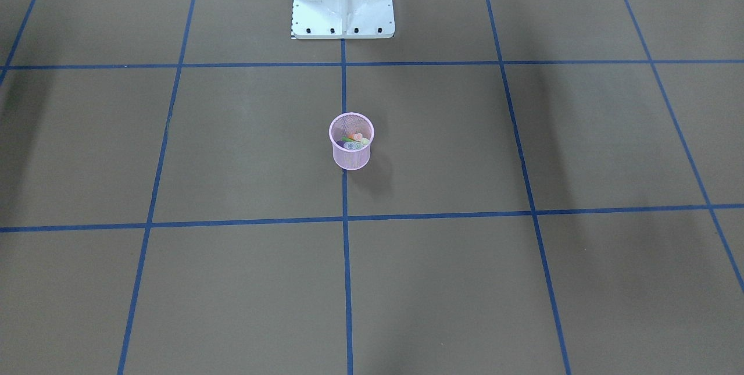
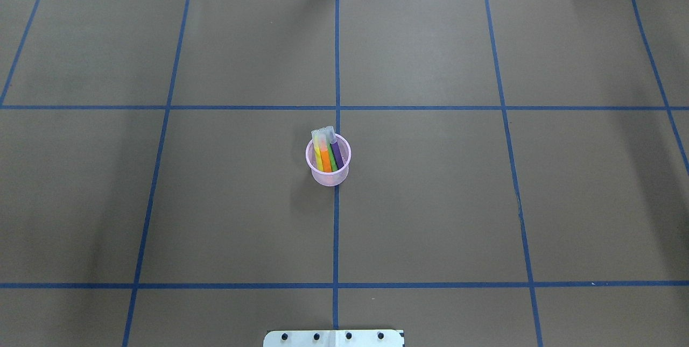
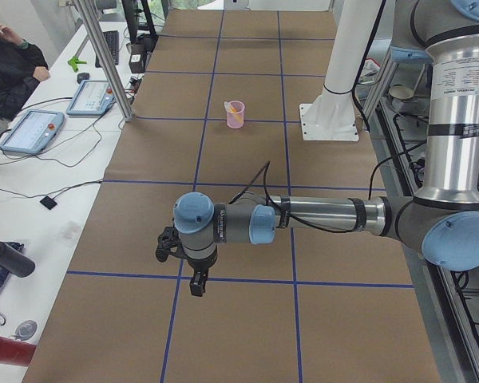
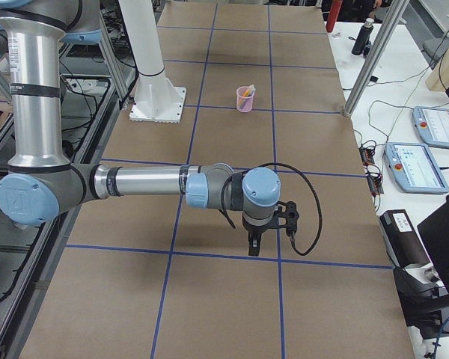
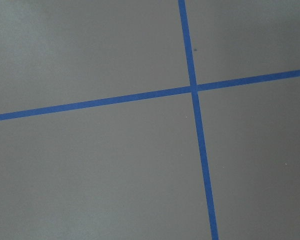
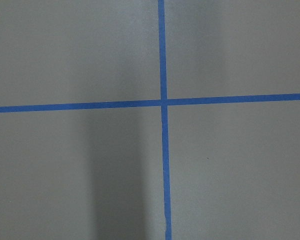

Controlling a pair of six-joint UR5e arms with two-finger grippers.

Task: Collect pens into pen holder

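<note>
Pens (image 2: 325, 154), all 4, stood in the pen holder (image 2: 329, 177); I judged hands-off best, and could not tell left gripper (image 3: 195, 286) or right gripper (image 4: 252, 245) opening.

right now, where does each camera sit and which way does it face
Front-facing: across the table, facing the robot, steeply down on the pen holder; only the base shows.
Overhead: behind the robot, looking forward and down; only the base's edge shows.
Exterior left: table's end, looking along it; left arm and left gripper near.
Exterior right: opposite end; right arm and right gripper near.
Left wrist: down on blue tape; no fingers show.
Right wrist: likewise.
Shared: front-facing and overhead both see the pens in the pen holder.
</note>
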